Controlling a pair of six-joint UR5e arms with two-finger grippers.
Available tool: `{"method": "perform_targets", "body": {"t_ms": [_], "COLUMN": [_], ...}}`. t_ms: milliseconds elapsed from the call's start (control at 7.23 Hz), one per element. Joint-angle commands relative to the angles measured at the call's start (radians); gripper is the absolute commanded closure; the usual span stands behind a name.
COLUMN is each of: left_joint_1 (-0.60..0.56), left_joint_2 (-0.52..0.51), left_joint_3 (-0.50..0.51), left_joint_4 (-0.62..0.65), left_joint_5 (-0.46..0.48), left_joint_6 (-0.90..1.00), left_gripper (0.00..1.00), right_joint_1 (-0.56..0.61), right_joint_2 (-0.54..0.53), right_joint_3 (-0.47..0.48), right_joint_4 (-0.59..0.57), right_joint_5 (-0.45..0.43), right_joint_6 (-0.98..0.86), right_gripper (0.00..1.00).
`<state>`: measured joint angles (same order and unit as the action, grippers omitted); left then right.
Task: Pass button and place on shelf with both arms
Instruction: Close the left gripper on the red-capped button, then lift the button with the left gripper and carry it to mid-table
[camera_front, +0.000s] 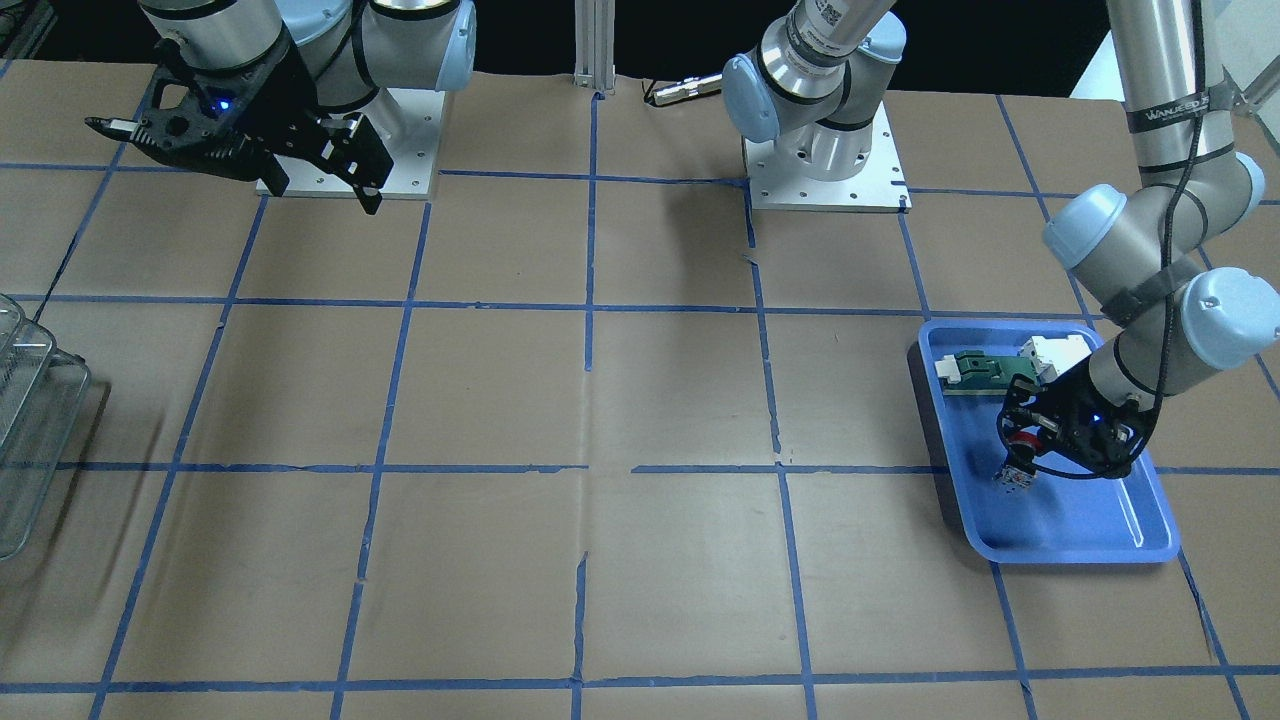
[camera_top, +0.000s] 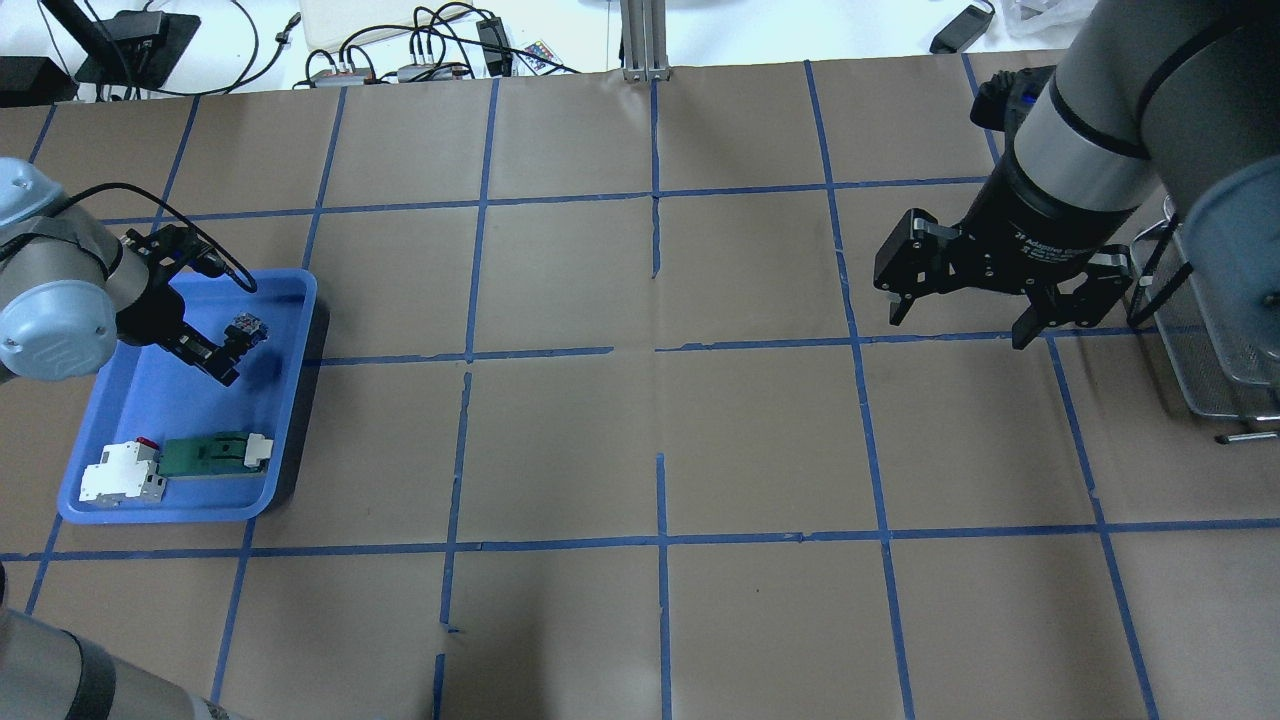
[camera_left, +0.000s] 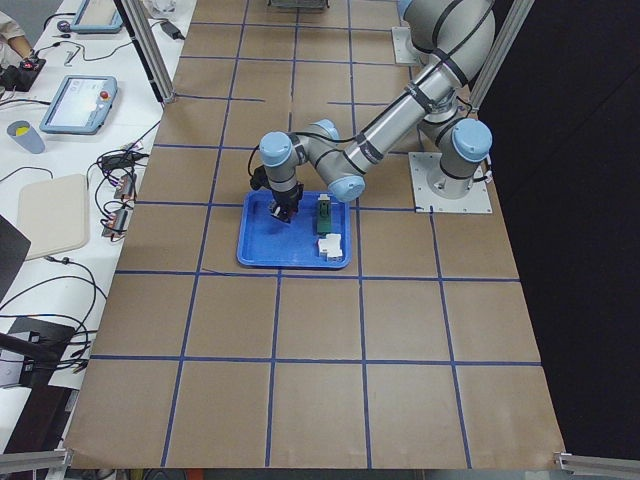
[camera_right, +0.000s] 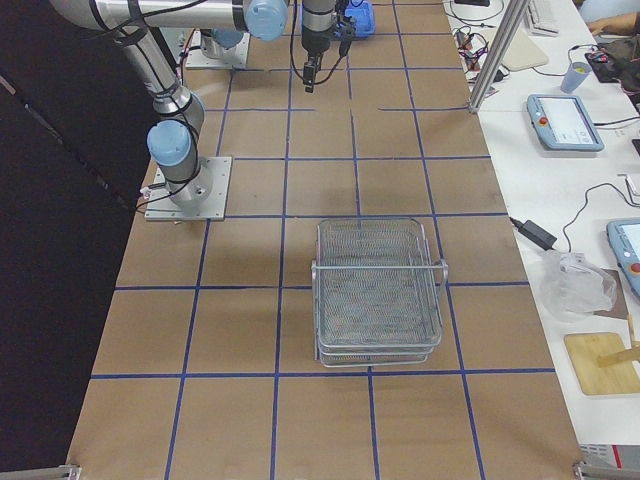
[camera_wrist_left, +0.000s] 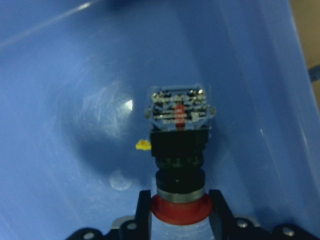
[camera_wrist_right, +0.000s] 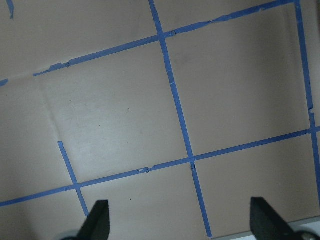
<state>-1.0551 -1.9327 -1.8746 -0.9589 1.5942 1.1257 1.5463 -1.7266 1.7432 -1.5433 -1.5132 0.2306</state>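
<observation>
The button (camera_wrist_left: 179, 145) has a red mushroom cap, a black collar, a clear block base and a small yellow tab. My left gripper (camera_wrist_left: 180, 207) is shut on its red cap and holds it just over the floor of the blue tray (camera_top: 180, 515). The overhead view shows the button (camera_top: 247, 326) in this gripper (camera_top: 235, 345) at the tray's far part. The front view also shows the gripper (camera_front: 1020, 455) on the button (camera_front: 1018, 478). My right gripper (camera_top: 960, 315) is open and empty above the table, next to the wire shelf (camera_top: 1225, 330). The shelf also shows in the right side view (camera_right: 378, 295).
A green-and-white flat block (camera_top: 210, 452) and a white-and-red block (camera_top: 120, 472) lie at the tray's near end. The right wrist view shows only brown paper with blue tape lines under the open right gripper (camera_wrist_right: 181, 222). Cables and devices lie beyond the table's far edge.
</observation>
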Motion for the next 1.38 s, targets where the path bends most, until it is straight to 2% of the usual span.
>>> {"method": "perform_targets", "body": {"t_ms": [0,138,277,415,692,969,1107,1245], "left_joint_1": [-0.073,-0.139,-0.213,-0.294,-0.455,-0.618,-0.679,-0.724], "left_joint_2": [0.046,0.066,0.079,0.092,0.107,0.124,0.133,0.139], "left_joint_3": [0.069,0.134,0.203,0.237,0.255,0.264,0.276,0.278], "left_joint_4": [-0.126,-0.258,-0.373,-0.404,-0.412,-0.350,-0.340,-0.312], "left_joint_5": [-0.025,-0.037,-0.089,-0.111,-0.169,-0.348,-0.397,-0.425], "left_joint_6": [0.138,0.143,0.155,0.222,0.247,0.261,0.243,0.232], "left_gripper": [1.00,1.00,1.00,1.00,1.00,1.00,1.00,1.00], "right_joint_1": [0.000,0.000,0.000,0.000,-0.003,-0.008,-0.011,-0.011], "right_joint_2": [0.004,0.009,0.040,0.051,0.045,0.045,0.044,0.045], "right_joint_3": [-0.005,-0.022,-0.054,-0.080,-0.088,-0.088,-0.087,-0.087], "right_joint_4": [-0.043,-0.047,-0.044,-0.046,-0.069,-0.061,-0.054,-0.057], "right_joint_5": [-0.002,0.010,0.007,-0.001,0.011,-0.005,-0.005,0.001], "right_joint_6": [0.076,0.237,0.365,0.377,0.562,0.634,0.806,0.887], "right_gripper": [0.00,0.00,0.00,0.00,0.00,0.00,0.00,0.00]}}
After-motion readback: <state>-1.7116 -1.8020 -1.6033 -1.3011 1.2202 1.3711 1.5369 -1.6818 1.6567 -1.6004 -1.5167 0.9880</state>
